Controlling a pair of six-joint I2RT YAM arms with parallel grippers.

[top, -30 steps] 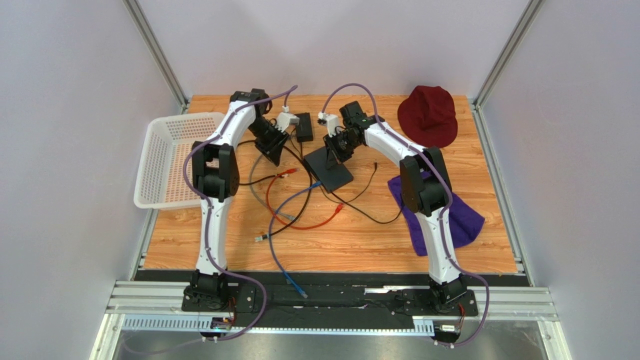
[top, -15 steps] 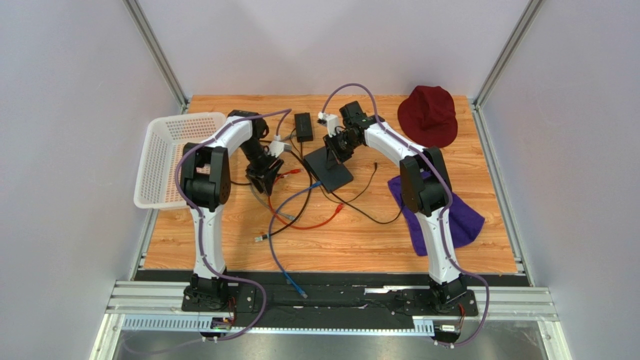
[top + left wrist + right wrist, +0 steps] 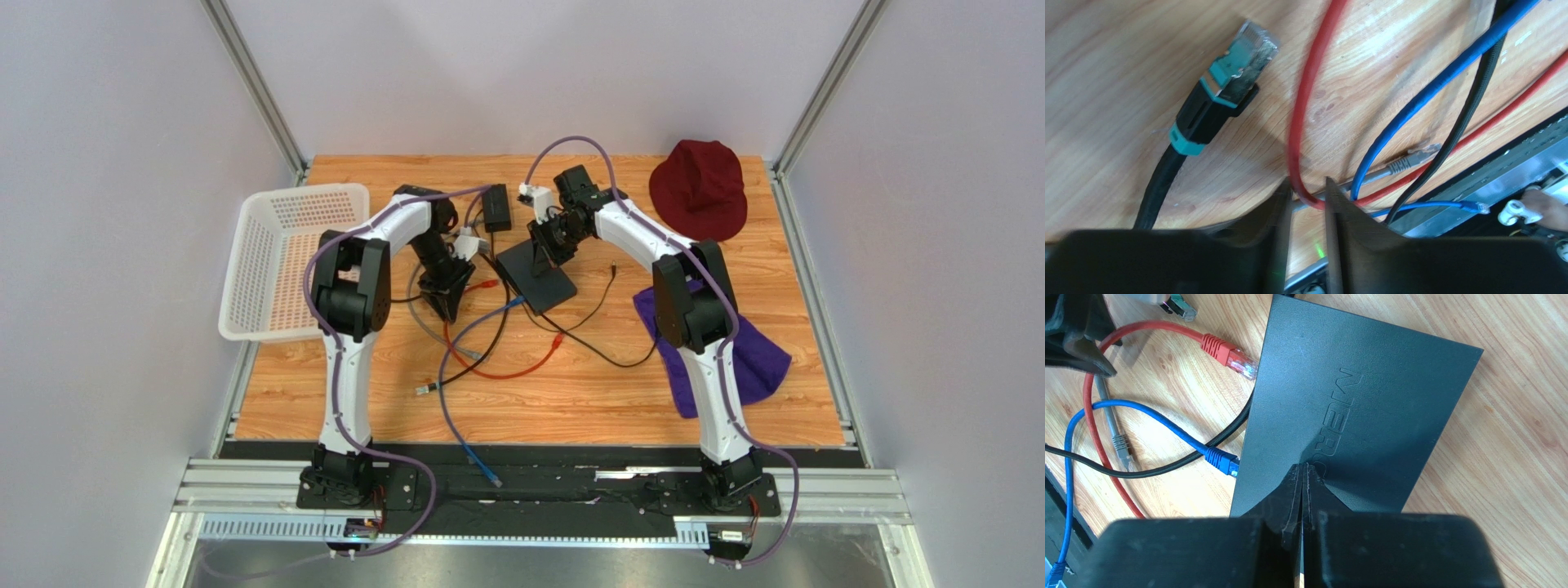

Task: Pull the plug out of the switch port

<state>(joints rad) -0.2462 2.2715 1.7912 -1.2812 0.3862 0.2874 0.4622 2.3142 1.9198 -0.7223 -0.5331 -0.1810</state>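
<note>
The flat black switch (image 3: pixel 1364 410) (image 3: pixel 543 282) lies mid-table. Its port row runs along its left edge and faces away from the right wrist camera. A blue plug (image 3: pixel 1222 460) meets that edge; how deep it sits I cannot tell. A red plug (image 3: pixel 1228 354) lies loose just off the same edge. My right gripper (image 3: pixel 1303 468) (image 3: pixel 551 241) is shut and its tips press on the switch's top. My left gripper (image 3: pixel 1308 191) (image 3: pixel 444 297) is down among the cables left of the switch. Its jaws stand narrowly open, with the red cable (image 3: pixel 1310 104) running between the tips.
A loose black plug with a teal boot (image 3: pixel 1223 79), a grey plug (image 3: pixel 1408 160), a blue cable (image 3: pixel 1438 79) and a black cable (image 3: pixel 1475 104) lie tangled on the wood. A white basket (image 3: pixel 276 263) sits left, a black adapter brick (image 3: pixel 496 206) behind, a dark red hat (image 3: pixel 699 186) and purple cloth (image 3: pixel 751 353) right.
My left gripper has come from the back near the adapter brick down to the cables beside the switch, and its jaws have narrowed around the red cable. The right arm has not moved.
</note>
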